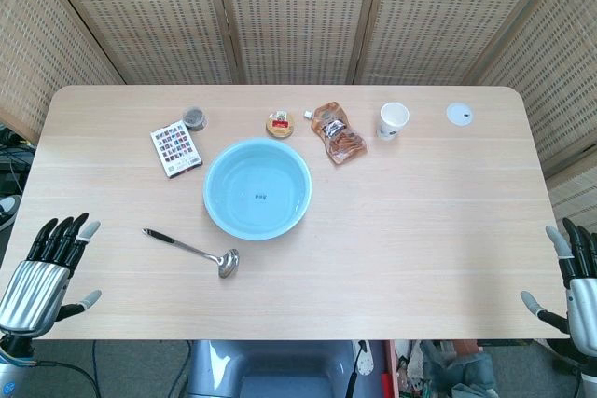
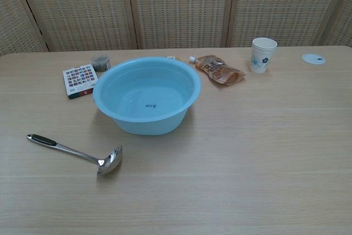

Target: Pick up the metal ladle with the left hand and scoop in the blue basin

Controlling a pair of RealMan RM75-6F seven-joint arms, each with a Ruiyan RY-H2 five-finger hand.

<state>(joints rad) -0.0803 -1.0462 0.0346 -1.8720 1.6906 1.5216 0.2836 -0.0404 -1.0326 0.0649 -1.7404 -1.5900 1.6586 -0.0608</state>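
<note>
Both hands idle, fingers spread, empty: left hand (image 1: 48, 267) at table's near-left edge, right hand (image 1: 576, 279) near-right. Metal ladle (image 1: 191, 251) lies flat just in front of blue basin (image 1: 256, 187), black handle end leftward. Grasp there, keep bowl level. Basin contents unclear, probably empty.

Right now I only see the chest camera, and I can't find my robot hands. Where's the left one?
Observer: The left hand is by the table's near left corner, fingers apart, holding nothing.
Operator: Is it touching the ladle?
Observer: No. The ladle lies apart from it, with its black handle end on the hand's side.
Operator: And my other hand?
Observer: The right hand is by the near right corner, empty too.
Operator: Anything behind the basin?
Observer: A small round jar sits just beyond the blue basin.
</note>
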